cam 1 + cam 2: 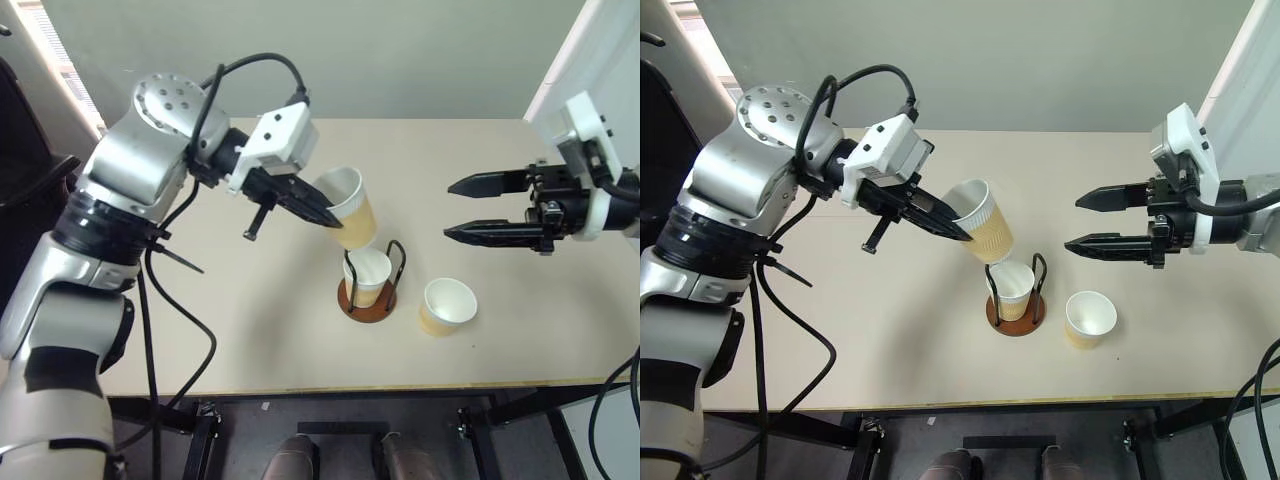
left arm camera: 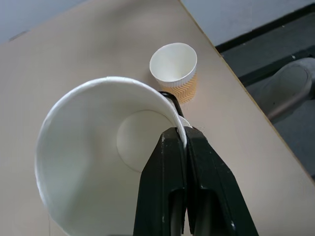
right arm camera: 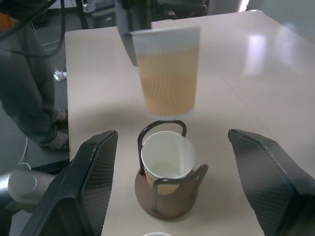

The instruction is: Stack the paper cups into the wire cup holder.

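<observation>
Currently the left hand (image 1: 328, 215) pinches one cup (image 1: 348, 207) by its rim, one black finger inside the mouth and one outside, pressed tight on the paper wall. That cup hangs in the air, tilted, its mouth turned up and toward the left arm, its base just above the holder (image 1: 369, 290). In the right wrist view the held cup's base sits directly over the wire arches, not yet between them.

Holder: reddish-brown disc base with two black wire arches, standing upright on the tan surface (image 1: 250, 330) near the middle. A second cup (image 1: 366, 274) stands upright inside it, mouth up, between the arches.

Third cup (image 1: 446, 305): upright on the surface, just beside the holder on the robot's right, apart from it and touching nothing else. In the left wrist view it shows past the held cup's rim.

Right hand (image 1: 466, 209): fingers spread wide, holding nothing. It hovers above the surface on the right, fingers pointing toward the holder and the held cup, well apart from both. In the right wrist view its two fingers frame the holder on either side.

A person's legs (image 3: 29, 98) show beyond the left edge of the surface in the right wrist view.
</observation>
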### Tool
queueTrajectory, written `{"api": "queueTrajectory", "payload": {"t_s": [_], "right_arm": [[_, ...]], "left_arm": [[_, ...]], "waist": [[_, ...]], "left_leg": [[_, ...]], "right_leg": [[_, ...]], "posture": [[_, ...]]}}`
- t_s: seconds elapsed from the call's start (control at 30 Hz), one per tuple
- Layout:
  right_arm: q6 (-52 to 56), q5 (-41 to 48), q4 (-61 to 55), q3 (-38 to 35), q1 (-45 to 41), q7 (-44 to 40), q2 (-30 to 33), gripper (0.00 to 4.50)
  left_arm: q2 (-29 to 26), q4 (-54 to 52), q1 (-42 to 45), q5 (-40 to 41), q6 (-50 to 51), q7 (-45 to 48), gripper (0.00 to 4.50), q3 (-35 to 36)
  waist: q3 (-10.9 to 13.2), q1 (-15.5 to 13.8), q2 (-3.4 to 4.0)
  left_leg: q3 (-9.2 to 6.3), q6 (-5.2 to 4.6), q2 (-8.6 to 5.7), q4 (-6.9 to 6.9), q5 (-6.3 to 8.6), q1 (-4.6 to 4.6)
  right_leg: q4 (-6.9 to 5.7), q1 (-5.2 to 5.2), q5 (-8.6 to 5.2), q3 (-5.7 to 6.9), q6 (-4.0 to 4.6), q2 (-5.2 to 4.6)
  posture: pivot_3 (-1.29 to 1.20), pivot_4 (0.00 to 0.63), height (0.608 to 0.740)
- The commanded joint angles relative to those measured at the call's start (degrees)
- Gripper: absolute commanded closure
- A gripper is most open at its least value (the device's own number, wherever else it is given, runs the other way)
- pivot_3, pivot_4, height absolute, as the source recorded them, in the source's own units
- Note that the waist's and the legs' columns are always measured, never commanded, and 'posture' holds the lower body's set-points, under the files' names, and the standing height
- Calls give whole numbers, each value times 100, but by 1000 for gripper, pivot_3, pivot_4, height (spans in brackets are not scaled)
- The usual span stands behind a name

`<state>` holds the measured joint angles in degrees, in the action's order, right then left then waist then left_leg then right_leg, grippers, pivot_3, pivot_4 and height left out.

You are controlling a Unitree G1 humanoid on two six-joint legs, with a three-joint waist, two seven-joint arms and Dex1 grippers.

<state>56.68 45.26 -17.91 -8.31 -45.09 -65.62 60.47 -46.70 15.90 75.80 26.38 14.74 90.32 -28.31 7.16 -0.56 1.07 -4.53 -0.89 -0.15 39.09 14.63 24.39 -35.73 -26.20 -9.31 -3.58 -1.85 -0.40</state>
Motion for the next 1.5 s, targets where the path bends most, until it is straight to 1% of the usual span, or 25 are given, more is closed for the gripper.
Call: {"api": "queueTrajectory", "payload": {"t_s": [0.03, 0.13, 0.43, 0.67, 0.83, 0.9, 0.97, 1.17, 1.27, 1.3, 1.5], "right_arm": [[45, 195, -297, -389, 83, 196, 118, 775], [122, 353, -465, -571, 241, 371, 123, 775], [355, 934, -993, -894, 402, 713, 273, 775], [368, 1112, -1060, -996, 566, 840, 494, 775], [348, 1219, -1092, -1003, 601, 977, 514, 775], [334, 1244, -1101, -1005, 626, 1017, 515, 775], [324, 1266, -1111, -1004, 646, 1048, 519, 775], [261, 1245, -1079, -963, 716, 1057, 564, 775], [231, 1233, -1073, -962, 764, 1043, 607, 775], [227, 1239, -1074, -969, 780, 1043, 622, 775], [224, 1254, -1069, -972, 833, 1059, 706, 775]], "left_arm": [[169, 359, 372, 79, -379, 218, 4456, -140], [391, 662, 555, 69, -607, 218, 4456, -300], [754, 1257, 877, 151, -1157, 218, 4456, -954], [833, 1172, 926, 366, -1293, 218, 4456, -1431], [807, 1118, 947, 422, -1449, 218, 4456, -1809], [863, 1164, 922, 298, -1602, 218, 4456, -1910], [946, 1258, 897, 128, -1731, 218, 4456, -1971], [1405, 1733, 900, -495, -2176, 218, 4456, -1848], [1570, 1922, 920, -707, -2385, 218, 3873, -1793], [1588, 1947, 935, -737, -2435, 218, 3599, -1814], [1721, 2097, 1067, -680, -2471, 218, 1457, -1779]], "waist": [[0, -2, 0], [0, -8, 0], [0, -50, 1], [0, -78, 1], [1, -84, 2], [0, -87, 2], [0, -84, 1], [0, -101, 1], [0, -102, 2], [0, -105, 2], [0, -108, 2]], "left_leg": [[-1, 0, 1, 1, 0, 1], [-1, -1, 1, 1, 0, 7], [-2, -5, 1, 12, 1, 44], [6, 3, -8, 63, 7, 64], [9, -20, -13, 94, 29, 67], [11, -27, -17, 98, 33, 66], [12, -54, -22, 102, 49, 64], [13, -57, -27, 108, 49, 62], [16, -55, -28, 108, 48, 61], [17, -55, -27, 108, 48, 61], [18, -54, -28, 107, 48, 63]], "right_leg": [[2, 0, 0, 0, -3, -1], [10, 0, 1, 2, -12, -1], [75, 3, 21, 3, -49, -2], [78, 6, 3, -2, -85, -13], [78, 18, -1, -4, -105, -21], [78, 21, -1, -5, -110, -23], [78, 24, -1, -4, -113, -26], [77, 31, 0, -2, -121, -32], [77, 32, 0, -4, -125, -34], [77, 31, 0, -4, -125, -33], [78, 32, -2, -5, -131, -35]], "posture": [[0, 150, 740], [0, 150, 740], [0, 150, 740], [0, 150, 740], [0, 150, 740], [0, 150, 740], [0, 150, 740], [0, 150, 740], [0, 150, 740], [0, 150, 740], [0, 150, 740]]}}
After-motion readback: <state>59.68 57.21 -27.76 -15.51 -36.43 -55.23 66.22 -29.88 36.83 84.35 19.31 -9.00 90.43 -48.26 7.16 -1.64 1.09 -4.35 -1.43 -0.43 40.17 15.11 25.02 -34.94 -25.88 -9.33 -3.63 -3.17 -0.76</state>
